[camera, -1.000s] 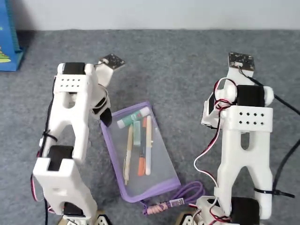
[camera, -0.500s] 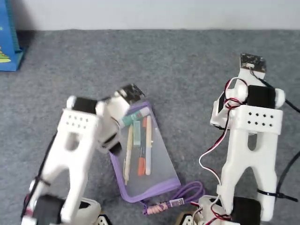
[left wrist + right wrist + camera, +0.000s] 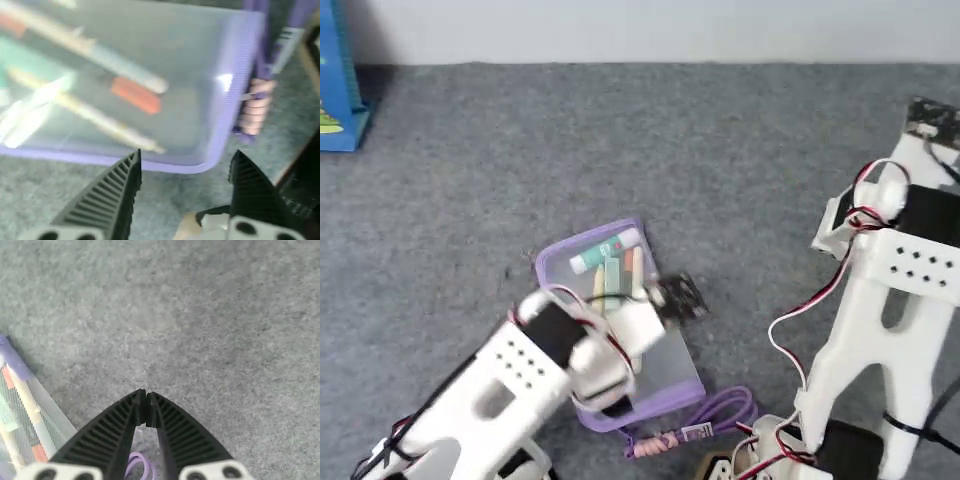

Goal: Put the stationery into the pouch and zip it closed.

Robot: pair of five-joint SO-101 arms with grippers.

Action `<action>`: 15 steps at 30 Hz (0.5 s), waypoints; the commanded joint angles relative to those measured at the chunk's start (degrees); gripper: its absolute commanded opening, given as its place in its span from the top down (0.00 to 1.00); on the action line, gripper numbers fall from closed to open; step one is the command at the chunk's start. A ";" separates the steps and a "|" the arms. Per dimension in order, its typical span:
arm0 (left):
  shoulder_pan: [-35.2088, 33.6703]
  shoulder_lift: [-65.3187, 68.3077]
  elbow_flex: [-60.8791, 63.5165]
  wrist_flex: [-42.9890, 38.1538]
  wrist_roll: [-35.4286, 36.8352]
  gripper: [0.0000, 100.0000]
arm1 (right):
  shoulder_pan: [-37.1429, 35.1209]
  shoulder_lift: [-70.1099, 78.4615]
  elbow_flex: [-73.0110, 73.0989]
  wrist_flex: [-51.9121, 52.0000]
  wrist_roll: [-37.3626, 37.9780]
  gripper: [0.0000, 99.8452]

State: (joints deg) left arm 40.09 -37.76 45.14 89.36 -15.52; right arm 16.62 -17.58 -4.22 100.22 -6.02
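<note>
The left arm (image 3: 510,385) leans from the near left corner of the surface (image 3: 720,150) toward mid near edge; the left claw (image 3: 185,154) points down, jaws spread wide. The right arm (image 3: 895,300) stands by the right edge; the right claw (image 3: 145,396) points down, jaws pressed together.

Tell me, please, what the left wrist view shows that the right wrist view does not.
Left wrist view, not the right: the open left gripper and a pink coiled charm at the bag's corner. Right wrist view, not the left: the shut right gripper. Both: the purple-edged pouch with stationery inside, lying on grey carpet.
</note>
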 commanded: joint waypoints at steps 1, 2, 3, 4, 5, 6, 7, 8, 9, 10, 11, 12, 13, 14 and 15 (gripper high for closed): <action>6.77 -1.85 -0.22 -0.70 2.46 0.72 | 1.10 -1.71 -2.90 1.36 0.70 0.99; 8.18 -1.85 -0.22 -0.70 2.46 0.72 | 1.10 -1.71 -2.90 1.36 0.70 0.99; 9.49 -1.85 -0.22 -0.88 2.46 0.72 | 1.10 -1.71 -2.73 1.36 0.70 0.99; 10.73 -1.85 -0.22 -1.05 2.37 0.72 | 1.10 -1.71 -2.64 1.36 0.70 0.99; 11.87 -1.76 -0.22 -1.14 2.37 0.72 | 1.10 -1.71 -2.64 1.36 0.70 0.99; 13.27 -1.76 -0.22 -1.14 2.37 0.72 | 1.10 -1.71 -2.64 1.36 0.70 0.99; 14.59 -1.76 -0.22 -1.14 2.37 0.72 | 1.10 -1.71 -2.64 1.36 0.70 0.99; 15.74 -1.76 -0.22 -1.14 2.37 0.72 | 1.10 -1.71 -2.64 1.36 0.70 0.99; 16.62 -1.76 -0.22 -1.23 2.37 0.72 | 1.10 -1.71 -2.64 1.36 0.70 0.99; 17.14 -1.76 -0.13 -2.02 2.37 0.72 | 1.10 -1.71 -2.64 1.36 0.70 0.99; 17.23 -1.76 0.22 -3.25 2.37 0.72 | 1.10 -1.71 -2.64 1.36 0.70 0.99; 17.23 -1.76 1.10 -4.84 2.37 0.72 | 1.10 -1.71 -2.64 1.36 0.70 0.99; 17.14 -1.76 2.24 -6.77 2.46 0.72 | 1.10 -1.71 -2.64 1.36 0.70 0.99; 17.14 -1.76 3.91 -8.97 2.46 0.72 | 1.10 -1.71 -2.64 1.36 0.70 0.99; 17.14 -1.76 5.67 -11.34 2.46 0.72 | 1.10 -1.71 -2.64 1.36 0.70 0.99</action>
State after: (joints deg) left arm 56.79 -37.76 48.48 83.82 -13.58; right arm 17.14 -17.58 -4.22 100.22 -5.76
